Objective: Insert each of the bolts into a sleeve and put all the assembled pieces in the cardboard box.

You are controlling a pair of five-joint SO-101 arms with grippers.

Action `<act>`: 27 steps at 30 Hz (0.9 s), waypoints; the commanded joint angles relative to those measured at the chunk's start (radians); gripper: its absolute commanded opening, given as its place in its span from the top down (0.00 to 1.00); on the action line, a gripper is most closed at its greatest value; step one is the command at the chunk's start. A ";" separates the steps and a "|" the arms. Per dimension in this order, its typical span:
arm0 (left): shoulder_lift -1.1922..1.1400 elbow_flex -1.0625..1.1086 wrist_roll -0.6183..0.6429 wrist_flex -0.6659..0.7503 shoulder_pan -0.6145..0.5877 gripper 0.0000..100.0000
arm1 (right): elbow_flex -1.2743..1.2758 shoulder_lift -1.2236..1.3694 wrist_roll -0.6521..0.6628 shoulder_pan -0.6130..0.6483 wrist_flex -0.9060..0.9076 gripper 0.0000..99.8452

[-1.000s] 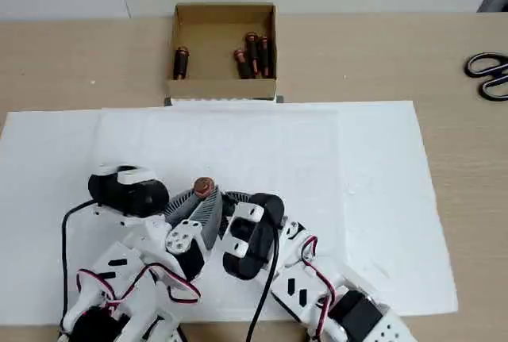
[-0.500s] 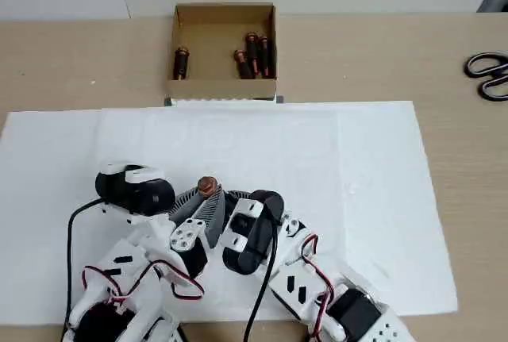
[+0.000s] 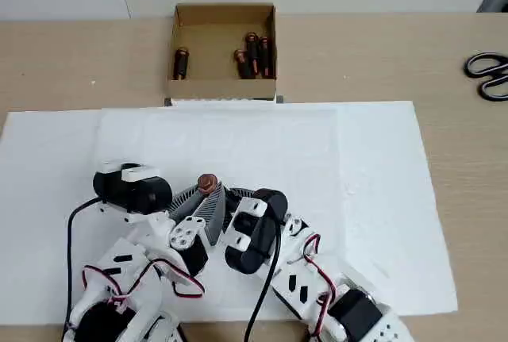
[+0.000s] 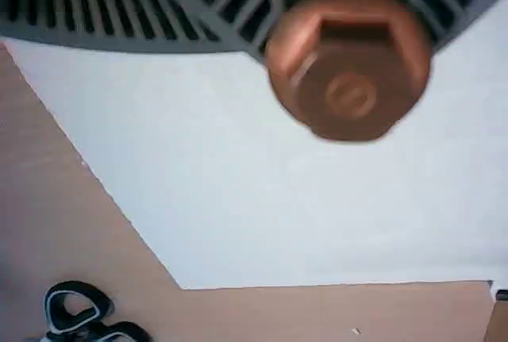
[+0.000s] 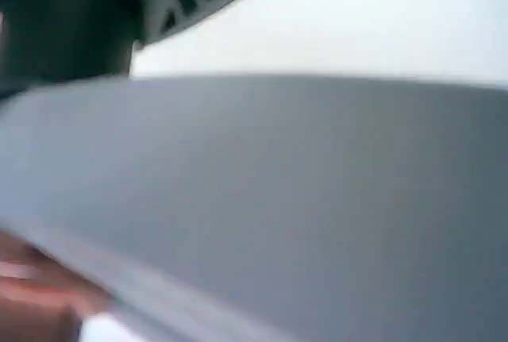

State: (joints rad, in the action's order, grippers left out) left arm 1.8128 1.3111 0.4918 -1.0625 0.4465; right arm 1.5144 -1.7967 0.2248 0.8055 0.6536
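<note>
L gripper clamped on bolt, head up, axis approx vertical. R gripper touching alongside, grip can't tell. Both well short of box, arm side, approx in line w/ its middle, so carry likely goes straight ahead.

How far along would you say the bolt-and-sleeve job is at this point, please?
Done: about four assembled pieces lie in the cardboard box. In hand: the left pincer grips a copper bolt above the white paper, the other arm close beside it. Left: sleeving this one, if not yet done, and boxing it.
</note>
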 commanded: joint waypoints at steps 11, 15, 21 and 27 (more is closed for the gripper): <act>0.000 -0.001 0.005 -0.003 0.012 0.81 | -0.087 -0.016 0.011 -0.044 -0.082 1.00; 0.000 -0.005 0.005 0.000 0.009 0.81 | -0.086 -0.016 0.011 -0.044 -0.081 1.00; 0.000 -0.051 0.005 -0.002 0.006 0.81 | -0.052 -0.016 0.011 -0.045 -0.084 1.00; -0.002 -0.127 0.005 -0.002 0.005 0.82 | -0.006 -0.016 0.009 -0.114 -0.088 1.00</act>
State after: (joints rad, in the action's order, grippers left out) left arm 1.8036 1.2405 0.4933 -1.0717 0.4511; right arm 1.5129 -1.8013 0.2263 0.7273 0.6045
